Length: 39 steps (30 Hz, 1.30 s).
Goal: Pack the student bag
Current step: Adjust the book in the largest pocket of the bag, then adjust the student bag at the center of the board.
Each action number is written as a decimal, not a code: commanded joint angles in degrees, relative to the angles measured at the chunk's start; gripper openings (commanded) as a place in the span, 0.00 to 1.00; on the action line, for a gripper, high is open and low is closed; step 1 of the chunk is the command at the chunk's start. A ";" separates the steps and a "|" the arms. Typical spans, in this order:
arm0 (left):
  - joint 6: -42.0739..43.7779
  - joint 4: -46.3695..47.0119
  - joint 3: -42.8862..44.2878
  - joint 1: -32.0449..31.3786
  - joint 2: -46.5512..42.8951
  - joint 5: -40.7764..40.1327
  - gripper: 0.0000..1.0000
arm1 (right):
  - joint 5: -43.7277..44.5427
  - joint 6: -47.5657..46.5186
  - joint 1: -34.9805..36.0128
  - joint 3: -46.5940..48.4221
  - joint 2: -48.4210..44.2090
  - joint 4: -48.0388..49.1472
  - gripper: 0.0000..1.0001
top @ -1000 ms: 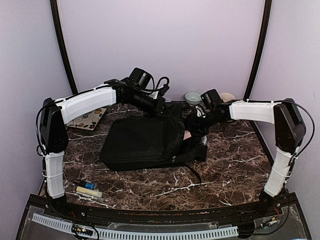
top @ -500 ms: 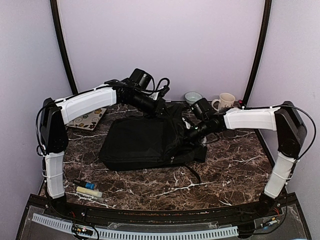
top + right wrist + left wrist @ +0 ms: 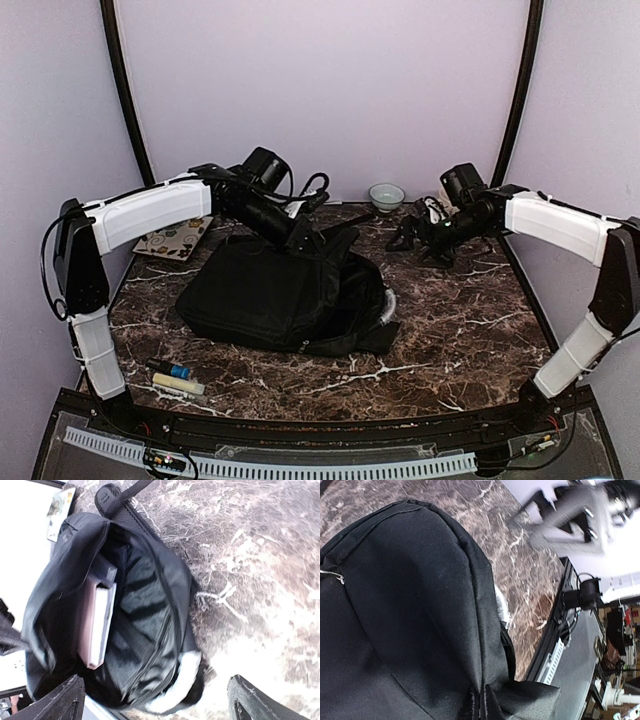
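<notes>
Student bag [image 3: 280,300] lies flat on the table [image 3: 470,320], centre, shifted a bit toward 9 o'clock. My left gripper [image 3: 303,237] is clamped on the bag's fabric at its far edge, about 1 o'clock on the bag; the left wrist view shows a pinched fold at the bottom of the frame. My right gripper [image 3: 410,237] is spread wide with nothing in it. It hangs at 2 o'clock over the table, well apart from the bag.

Handling, my judgement:
- Soft floppy cloth with no stiff frame, so it sags wherever it isn't held.
- Not fragile, and the weave looks grippy, not slick.
- Probably light to middling in weight. A flat pale book [image 3: 97,625] is inside, standing against one wall.
- Best holds are the rim of the mouth by the zip, or the grey handle [image 3: 387,305]. A pinch in the middle of a panel would only bunch the cloth.
- It needs one hold to keep the mouth up and the other arm free to load.

Orientation:
- The long axis runs roughly 9 to 3 o'clock, with the right end tipped a little toward 4.
- The mouth and handle point to 3 o'clock, toward my right arm, and the closed bottom points to 9.
- The mouth gapes in the right wrist view.
</notes>
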 commanded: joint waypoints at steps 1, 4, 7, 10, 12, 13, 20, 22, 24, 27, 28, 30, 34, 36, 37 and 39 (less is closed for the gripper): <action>3.99 -2.94 -1.32 -0.01 -3.20 3.86 0.00 | -0.58 -4.31 0.23 3.30 6.58 1.08 1.00; 4.56 -2.68 -1.18 0.00 -2.97 5.91 0.00 | -5.20 -7.83 0.41 7.59 13.21 1.44 1.00; 5.80 -3.95 0.09 -0.20 -2.25 7.53 0.00 | -11.12 -10.00 0.81 11.06 19.41 2.31 0.98; 6.47 -4.37 -0.15 -0.37 -2.37 7.49 0.00 | -13.78 -11.10 1.36 12.83 23.88 4.03 0.93; 6.43 -4.36 -0.40 -0.46 -2.24 7.38 0.00 | -15.70 -11.03 1.73 13.22 26.14 6.09 0.83; 6.36 -4.27 -0.54 -0.54 -2.23 7.32 0.00 | -16.78 -10.60 1.87 13.22 27.15 7.13 0.77; 5.97 -4.49 0.21 -1.05 -1.36 4.61 0.00 | -17.50 -4.90 2.82 10.41 27.65 13.96 0.11; 6.33 -5.75 1.94 -1.23 -0.31 2.50 0.00 | -14.75 -2.94 2.81 8.57 25.90 14.84 0.00; 7.15 -7.34 4.46 -1.70 1.57 0.39 0.00 | -10.73 -0.32 2.74 6.30 23.83 14.42 0.00; 7.68 -9.32 9.09 -2.04 5.42 -3.18 0.00 | -7.44 4.81 2.77 -0.59 19.06 17.34 0.00; 7.64 -9.74 10.55 -2.05 6.87 -4.37 0.00 | -6.14 6.51 2.81 -2.98 17.15 18.37 0.00; 7.99 -11.33 14.18 -2.14 9.74 -6.47 0.00 | -3.70 9.66 2.82 -8.25 13.20 20.29 0.00; 8.34 -12.14 20.06 -2.20 13.67 -10.66 0.00 | -1.68 14.87 3.05 -16.00 6.90 24.04 0.00; 9.90 -13.67 23.55 -2.19 15.61 -13.93 0.00 | -0.12 16.98 4.05 -18.65 4.11 24.74 0.00; 10.65 -14.93 25.27 -2.14 16.36 -16.59 0.00 | 0.53 18.17 4.89 -19.90 2.11 25.68 0.00; 12.15 -15.79 26.43 -2.16 16.90 -24.87 0.00 | 1.20 20.92 6.99 -21.97 0.11 29.00 0.00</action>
